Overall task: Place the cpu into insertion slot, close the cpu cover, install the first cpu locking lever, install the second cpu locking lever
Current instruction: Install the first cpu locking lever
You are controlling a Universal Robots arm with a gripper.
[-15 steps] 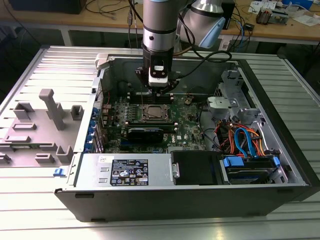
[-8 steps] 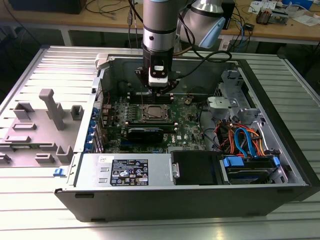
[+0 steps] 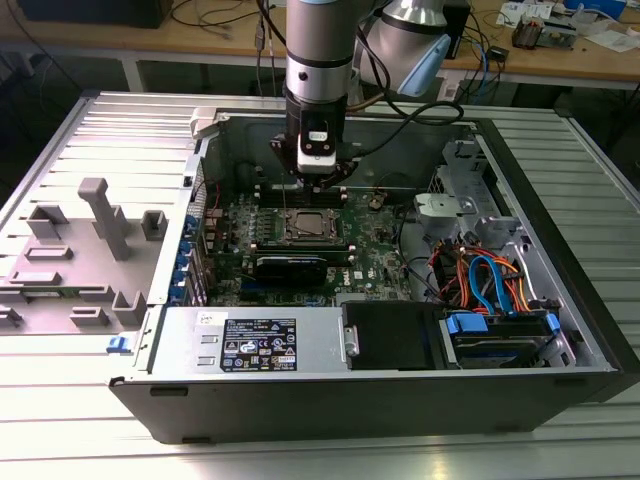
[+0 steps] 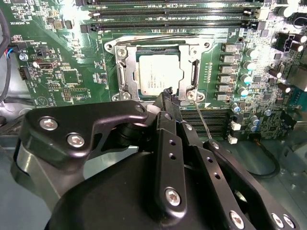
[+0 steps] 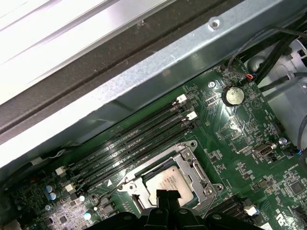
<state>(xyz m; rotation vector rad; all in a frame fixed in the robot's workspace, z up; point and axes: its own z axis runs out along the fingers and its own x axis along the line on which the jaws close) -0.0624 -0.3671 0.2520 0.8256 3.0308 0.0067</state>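
Grey fixture tray (image 3: 90,250) lies at the exterior view's left. Right of it, inside the open computer case (image 3: 330,405), the gripper (image 3: 318,182) hangs just above the insertion slot (image 4: 115,48), clenched, nothing seen in its grasp. The cpu (image 4: 158,74) is seated in that slot, with the cpu cover (image 4: 125,72) lying flat around it.

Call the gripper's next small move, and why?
Probably nudge the gripper toward the locking lever beside it and press it down: the cpu is seated under the closed cpu cover, but that lever appears unlatched.
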